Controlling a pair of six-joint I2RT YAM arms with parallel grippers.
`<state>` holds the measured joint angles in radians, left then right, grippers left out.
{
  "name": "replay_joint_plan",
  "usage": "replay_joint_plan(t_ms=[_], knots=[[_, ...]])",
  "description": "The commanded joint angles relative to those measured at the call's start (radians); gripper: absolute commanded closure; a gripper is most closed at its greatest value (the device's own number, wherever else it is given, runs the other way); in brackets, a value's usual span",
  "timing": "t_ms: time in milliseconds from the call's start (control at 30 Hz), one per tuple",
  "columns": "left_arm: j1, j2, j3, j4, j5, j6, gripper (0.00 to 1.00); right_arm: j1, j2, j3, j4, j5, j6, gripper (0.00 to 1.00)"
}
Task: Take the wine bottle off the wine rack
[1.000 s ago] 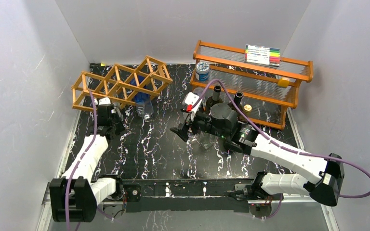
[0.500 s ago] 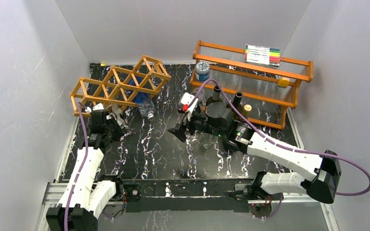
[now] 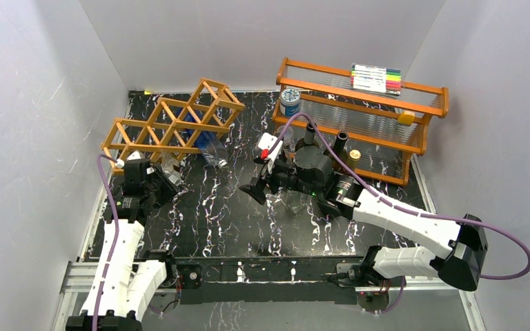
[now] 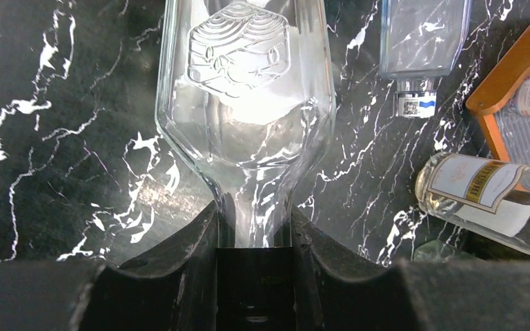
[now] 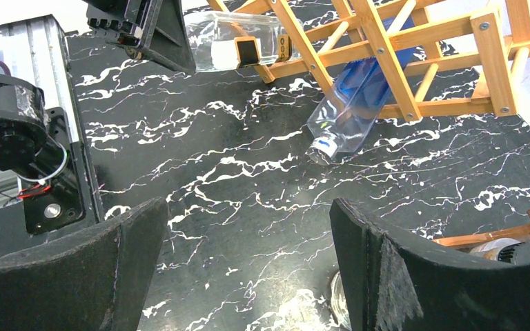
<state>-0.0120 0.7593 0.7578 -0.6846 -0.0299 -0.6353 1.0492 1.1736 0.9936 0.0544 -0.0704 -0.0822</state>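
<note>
The wine rack (image 3: 172,123), an orange-brown stick lattice, stands at the back left and also shows in the right wrist view (image 5: 386,62). My left gripper (image 3: 153,181) is shut on the neck of a clear glass wine bottle (image 3: 169,169). In the left wrist view the fingers (image 4: 200,248) clamp the neck and the embossed bottle (image 4: 248,103) stretches away over the black marble table. In the right wrist view the bottle's far end (image 5: 231,41) lies at the rack's end cell. My right gripper (image 3: 259,186) is open and empty mid-table, as its own view shows (image 5: 248,262).
A blue-tinted plastic bottle (image 3: 210,148) slants out of the rack (image 5: 348,117). An orange two-tier shelf (image 3: 359,117) at the back right holds a marker pack (image 3: 376,77) and a can (image 3: 290,101). Dark bottles (image 3: 310,138) stand before it. A labelled bottle (image 4: 486,200) stands near it.
My left gripper has pulled back toward the near left with the clear bottle's neck in it. The rack has swung and shifted with the pull. The right arm has barely moved.
</note>
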Motion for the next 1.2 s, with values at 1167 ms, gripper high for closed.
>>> replay_joint_plan(t_ms=[1167], knots=[[-0.023,-0.050,0.276,-0.492,0.445,0.175,1.00,0.064,0.261,0.236,-0.016,-0.284,-0.116,0.02]])
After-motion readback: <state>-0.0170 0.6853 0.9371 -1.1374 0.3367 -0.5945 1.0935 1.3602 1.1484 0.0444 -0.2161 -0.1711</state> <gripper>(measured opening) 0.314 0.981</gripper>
